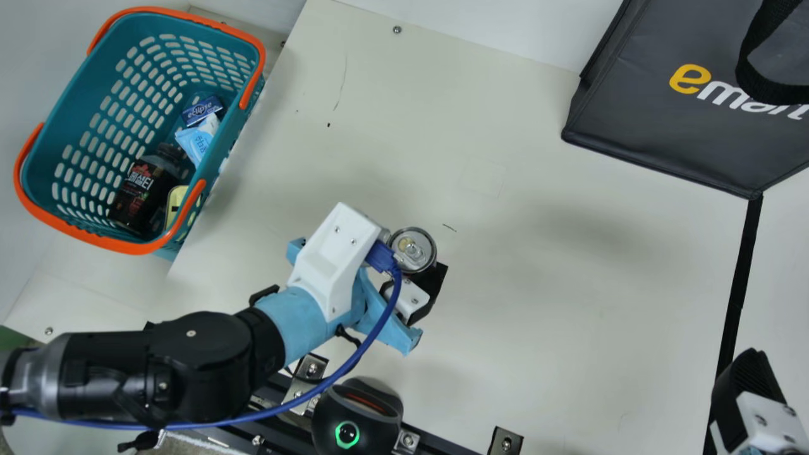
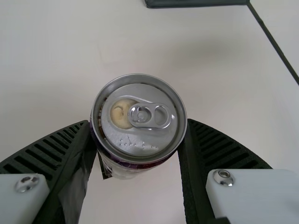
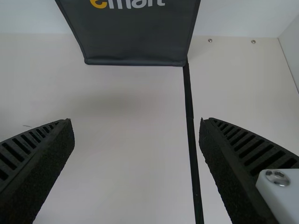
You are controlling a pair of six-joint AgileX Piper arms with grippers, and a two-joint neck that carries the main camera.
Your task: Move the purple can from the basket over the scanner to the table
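Note:
In the main view my left gripper (image 1: 414, 278) is over the middle of the table, beyond the scanner (image 1: 356, 417), shut on the can (image 1: 412, 250), whose silver top faces up. The left wrist view has the can (image 2: 138, 122) between both fingers of my left gripper (image 2: 138, 135), with a purple band below its rim. Whether the can touches the table I cannot tell. At the main view's lower right corner is my right gripper (image 1: 749, 392); in the right wrist view my right gripper (image 3: 137, 126) stands open with nothing between its fingers.
The teal basket (image 1: 136, 234) at the left holds a dark bottle (image 1: 144, 186), a blue box (image 1: 202, 110), a light blue packet (image 1: 197, 138) and a yellow item. A dark bag (image 1: 663, 126) stands at the upper right. Metal brackets and a rail lie beside the scanner.

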